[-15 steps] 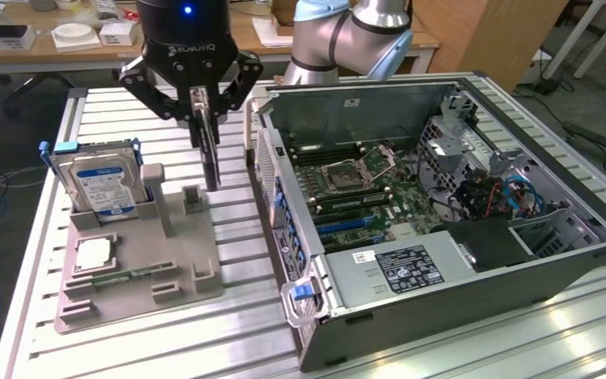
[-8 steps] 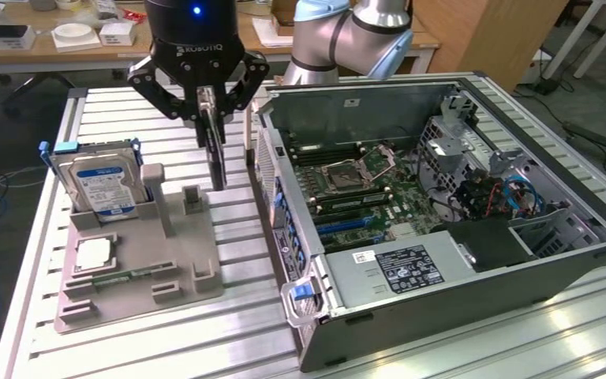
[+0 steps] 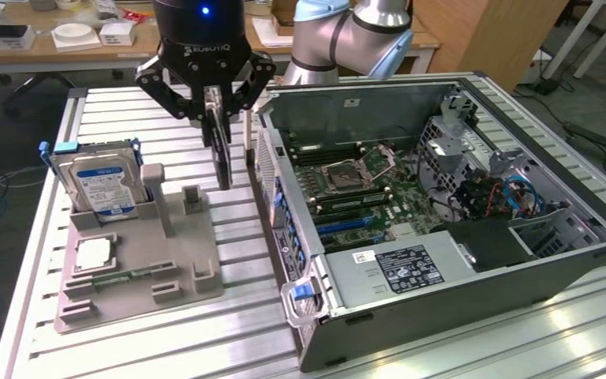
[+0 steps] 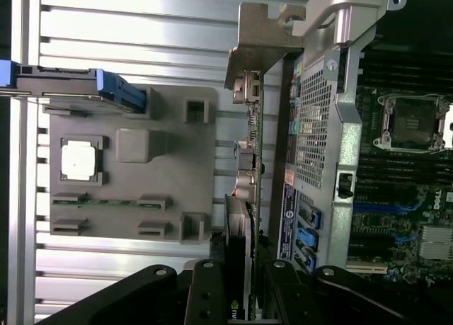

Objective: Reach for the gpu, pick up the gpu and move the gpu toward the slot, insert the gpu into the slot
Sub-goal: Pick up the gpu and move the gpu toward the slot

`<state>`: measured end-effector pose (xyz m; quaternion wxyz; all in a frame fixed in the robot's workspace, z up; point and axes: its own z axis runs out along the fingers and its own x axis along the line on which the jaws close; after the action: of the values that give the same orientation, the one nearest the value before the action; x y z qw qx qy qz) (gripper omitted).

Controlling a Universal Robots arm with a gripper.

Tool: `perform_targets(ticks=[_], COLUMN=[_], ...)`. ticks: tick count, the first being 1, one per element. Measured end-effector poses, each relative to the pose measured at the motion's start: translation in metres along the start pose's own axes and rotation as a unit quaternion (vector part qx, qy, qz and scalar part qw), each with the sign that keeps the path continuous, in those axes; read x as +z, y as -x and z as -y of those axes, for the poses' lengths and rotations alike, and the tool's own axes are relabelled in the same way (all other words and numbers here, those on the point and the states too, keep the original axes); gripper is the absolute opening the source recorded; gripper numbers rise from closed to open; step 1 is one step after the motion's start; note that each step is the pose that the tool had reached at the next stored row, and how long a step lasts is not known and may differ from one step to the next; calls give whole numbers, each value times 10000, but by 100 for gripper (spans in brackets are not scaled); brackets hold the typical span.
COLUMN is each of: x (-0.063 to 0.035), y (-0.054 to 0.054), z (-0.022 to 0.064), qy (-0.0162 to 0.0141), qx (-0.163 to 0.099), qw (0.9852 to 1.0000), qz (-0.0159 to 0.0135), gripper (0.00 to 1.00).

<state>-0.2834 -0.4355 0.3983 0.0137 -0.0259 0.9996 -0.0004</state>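
While the pincer (image 3: 217,109) clamps it between partly closed fingers, the gpu (image 3: 222,154) hangs in the air above the bench (image 3: 155,347), in the gap between the grey parts holder (image 3: 177,268) and the open computer case (image 3: 440,268). From the exterior view the card is seen almost edge-on: a narrow dark blade running up and down, with its free end pointing down toward the bench. Its flat faces turn toward the holder on one side and the case on the other.

In the wrist view the card's length runs from the fingers (image 4: 212,293) out to the silver end bracket (image 4: 265,35), parallel to the case's perforated wall (image 4: 311,127) and just beside it — the black cooler sits at the gripped end. The gpu is outside the case, with none of it over the motherboard (image 3: 366,185).

On the holder a blue-labelled hard drive (image 3: 98,181) stands upright, with a processor chip (image 3: 92,254) lying flat and a memory stick (image 3: 124,276) standing on its long edge nearby
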Motion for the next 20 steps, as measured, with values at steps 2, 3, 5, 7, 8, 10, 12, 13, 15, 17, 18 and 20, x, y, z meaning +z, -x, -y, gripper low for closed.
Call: perform_targets(ticks=[2,3,5,7,8,10,12,13,15,17,18,20], x=[1,2,3,3,4,4,5,6,7,8,9,9], y=[8,12,20,31,36,46,58,66,78,90,96,110], z=[0,0,1,2,2,2,3,4,4,5,5,6], qy=[0,0,0,0,0,0,0,0,0,0,0,0], qx=[1,1,0,-1,0,0,0,0,0,0,0,0], qw=[10000,10000,10000,10000,10000,10000,10000,10000,10000,10000,10000,10000], qz=[0,0,0,0,0,0,0,0,0,0,0,0], gripper=[27,27,27,27,27,27,27,27,27,27,27,27])
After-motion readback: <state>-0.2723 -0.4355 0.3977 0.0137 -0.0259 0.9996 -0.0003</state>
